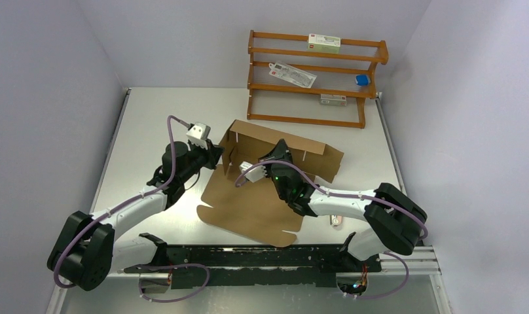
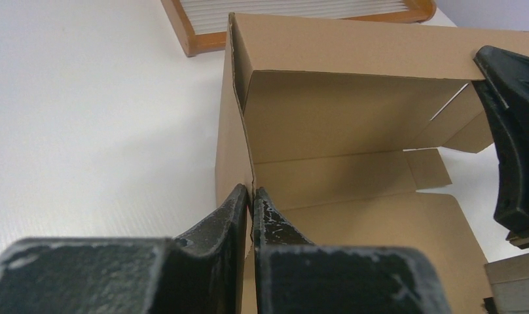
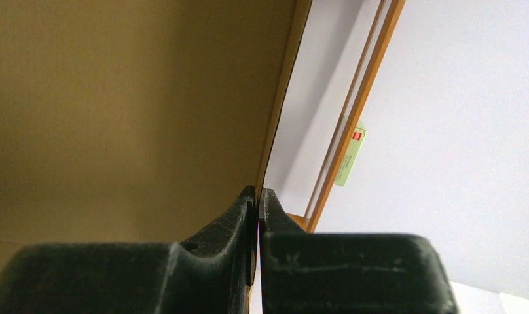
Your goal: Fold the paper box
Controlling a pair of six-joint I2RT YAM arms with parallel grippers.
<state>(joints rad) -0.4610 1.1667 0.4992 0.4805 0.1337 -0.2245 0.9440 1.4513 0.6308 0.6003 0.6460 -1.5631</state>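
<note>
Paper box (image 1: 249, 203) lies partly folded in the middle of the white table (image 1: 150, 124): one sheet of plain brown corrugated cardboard with no print on it. Its back wall and left side wall stand up, while the wide front panel lies flat towards the arm bases and a flap spreads to the right.

The left gripper (image 1: 217, 155) is clamped on the top edge of the left side wall. In the left wrist view, that cardboard edge runs down between the closed fingertips (image 2: 239, 199). The right gripper (image 1: 279, 146) pinches the back wall from inside the box. Its wrist view shows the wall's edge entering the closed jaws of the right gripper (image 3: 257, 196).

One wooden rack (image 1: 314, 55) stands at the far edge and carries four things: a white-green carton (image 1: 323, 44) with a small red mark, a flat white packet (image 1: 292, 74), a small blue object (image 1: 362, 80) and a small white item (image 1: 333, 99). Their printing is too small to read.

A strip of tabletop shows between the box's back wall and the rack, and a wider stretch shows left of the left arm.
</note>
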